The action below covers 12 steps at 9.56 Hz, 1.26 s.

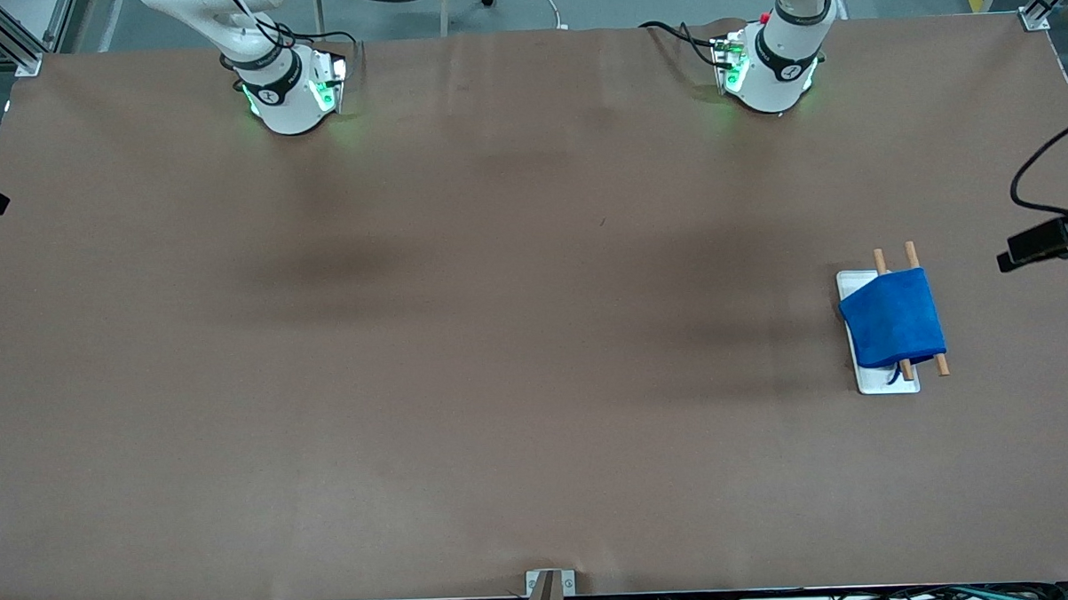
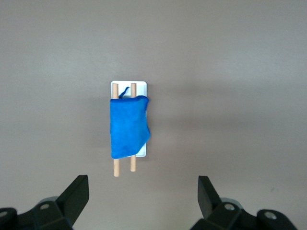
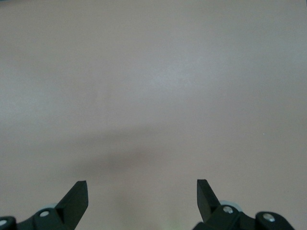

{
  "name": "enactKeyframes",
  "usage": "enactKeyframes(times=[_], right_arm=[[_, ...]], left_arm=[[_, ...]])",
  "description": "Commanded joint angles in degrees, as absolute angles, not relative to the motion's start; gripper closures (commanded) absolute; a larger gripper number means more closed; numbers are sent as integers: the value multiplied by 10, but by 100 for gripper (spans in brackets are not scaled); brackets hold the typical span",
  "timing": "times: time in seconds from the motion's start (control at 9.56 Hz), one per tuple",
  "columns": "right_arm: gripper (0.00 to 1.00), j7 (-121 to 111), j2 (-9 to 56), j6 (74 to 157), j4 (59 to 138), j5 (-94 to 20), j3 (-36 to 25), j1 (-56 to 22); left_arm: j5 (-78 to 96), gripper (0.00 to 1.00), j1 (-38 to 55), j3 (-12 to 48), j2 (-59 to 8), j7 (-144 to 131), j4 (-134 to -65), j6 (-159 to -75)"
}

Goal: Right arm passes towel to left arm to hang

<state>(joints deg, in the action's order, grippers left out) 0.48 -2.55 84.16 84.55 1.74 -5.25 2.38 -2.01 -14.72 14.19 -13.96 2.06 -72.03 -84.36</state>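
Towel (image 1: 894,317) drapes over two wooden dowels (image 1: 911,256) on a white rack base (image 1: 888,382), toward the left arm's end of the brown tabletop (image 1: 464,338), its loop (image 1: 896,374) hanging free. Left gripper (image 2: 143,194) hangs high over the rack, jaws spread wide, holding nothing. Right gripper (image 3: 142,194) waits above bare tabletop, equally wide and empty.
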Motion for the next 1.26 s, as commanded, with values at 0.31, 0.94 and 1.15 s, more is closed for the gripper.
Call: enactKeyframes(times=[0.31, 0.94, 1.15], right_arm=[[0, -1, -27, 836, 848, 13, -50, 32], [0, -1, -27, 835, 849, 13, -51, 33], [0, -1, -27, 835, 850, 13, -51, 33]], left_arm=[[-18, 0, -136, 174, -42, -49, -765, -832], [-5, 0, -9, 52, 65, -47, -917, -831], [-4, 0, -10, 54, 87, -51, -947, -850]])
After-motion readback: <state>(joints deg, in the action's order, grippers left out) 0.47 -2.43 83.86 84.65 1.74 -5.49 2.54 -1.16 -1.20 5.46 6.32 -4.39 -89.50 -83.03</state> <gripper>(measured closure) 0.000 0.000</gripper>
